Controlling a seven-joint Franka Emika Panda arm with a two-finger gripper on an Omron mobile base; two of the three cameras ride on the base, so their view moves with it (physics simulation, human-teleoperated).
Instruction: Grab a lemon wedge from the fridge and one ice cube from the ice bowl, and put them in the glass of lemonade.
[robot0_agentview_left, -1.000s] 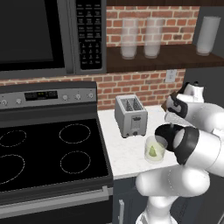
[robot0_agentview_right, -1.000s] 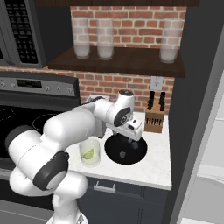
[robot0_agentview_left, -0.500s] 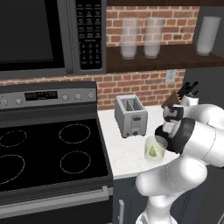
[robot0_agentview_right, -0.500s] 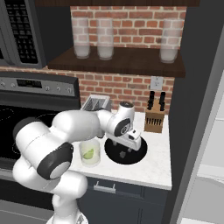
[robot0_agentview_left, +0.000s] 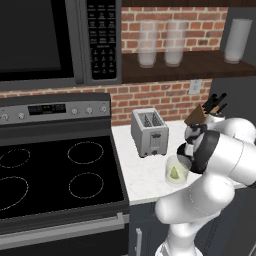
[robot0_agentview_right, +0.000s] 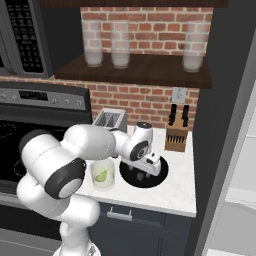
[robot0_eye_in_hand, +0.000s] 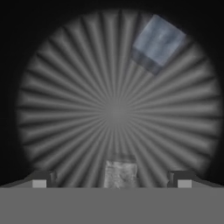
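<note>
The glass of lemonade (robot0_agentview_right: 103, 174) (robot0_agentview_left: 176, 170) stands near the counter's front edge, right of the toaster. A yellow-green lemon wedge (robot0_agentview_right: 101, 176) (robot0_agentview_left: 174, 173) lies inside it. Right beside the glass sits the black ice bowl (robot0_agentview_right: 131, 181). My gripper (robot0_agentview_right: 144, 175) reaches down into it. In the hand view the bowl's ribbed floor (robot0_eye_in_hand: 65, 109) is very close. One pale ice cube (robot0_eye_in_hand: 120, 174) lies midway between my wide-apart fingertips (robot0_eye_in_hand: 41, 181), untouched, and the gripper (robot0_eye_in_hand: 113, 181) is open. A second ice cube (robot0_eye_in_hand: 157, 41) lies farther off. The grey fridge (robot0_agentview_right: 222, 150) stands right of the counter.
A silver toaster (robot0_agentview_left: 150, 131) (robot0_agentview_right: 110, 119) stands behind the glass. A knife block (robot0_agentview_right: 176, 132) (robot0_agentview_left: 200, 114) stands behind the bowl against the brick wall. The black stove (robot0_agentview_left: 50, 170) lies to the left under a microwave. Frosted glasses (robot0_agentview_right: 120, 42) stand on the shelf above.
My hand has come down from above the ice bowl into it, and the elbow has swung up and toward the back. The jaws stayed open. The glass and bowl have not moved.
</note>
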